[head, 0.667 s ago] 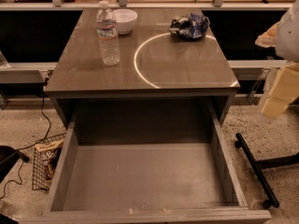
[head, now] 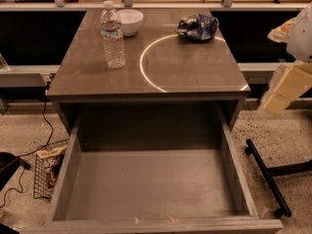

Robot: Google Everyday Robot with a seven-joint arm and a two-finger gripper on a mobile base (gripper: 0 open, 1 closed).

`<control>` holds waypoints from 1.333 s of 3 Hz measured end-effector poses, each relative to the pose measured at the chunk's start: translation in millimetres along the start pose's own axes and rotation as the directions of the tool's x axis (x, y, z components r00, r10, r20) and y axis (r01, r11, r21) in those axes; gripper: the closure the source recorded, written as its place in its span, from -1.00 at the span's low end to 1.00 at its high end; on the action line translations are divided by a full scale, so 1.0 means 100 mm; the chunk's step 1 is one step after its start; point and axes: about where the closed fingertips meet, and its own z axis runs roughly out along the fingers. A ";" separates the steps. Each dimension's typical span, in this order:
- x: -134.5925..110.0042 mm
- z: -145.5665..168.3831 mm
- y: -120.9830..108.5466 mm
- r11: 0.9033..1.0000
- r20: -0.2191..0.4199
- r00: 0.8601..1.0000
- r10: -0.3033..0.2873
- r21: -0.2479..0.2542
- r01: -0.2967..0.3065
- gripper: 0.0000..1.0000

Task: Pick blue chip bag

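The blue chip bag (head: 198,27), crumpled shiny foil in dark blue with black and whitish patches, lies at the back right of the grey table top (head: 180,67). My gripper (head: 285,89) shows as cream-coloured parts at the right edge of the view. It is off the table's right side, well in front of and to the right of the bag, and touches nothing.
A clear water bottle (head: 112,35) stands left of centre on the table top, with a white bowl (head: 129,21) just behind it. A deep open drawer (head: 151,184) juts out below the table front. A tan snack bag (head: 50,164) sits in a wire basket on the floor at left. A black bar (head: 267,175) lies on the floor at right.
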 end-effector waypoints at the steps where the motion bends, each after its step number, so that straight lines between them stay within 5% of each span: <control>1: 0.14 0.14 -0.42 0.984 0.193 0.969 0.153 0.066 -0.168 -1.00; 2: 0.03 0.37 -0.91 0.952 0.425 0.873 0.239 0.075 -0.298 -1.00; 3: -0.17 0.49 -1.51 0.896 0.578 0.772 0.265 0.149 -0.419 -1.00; 4: -0.22 0.49 -2.05 0.839 0.641 0.731 0.236 0.244 -0.485 -1.00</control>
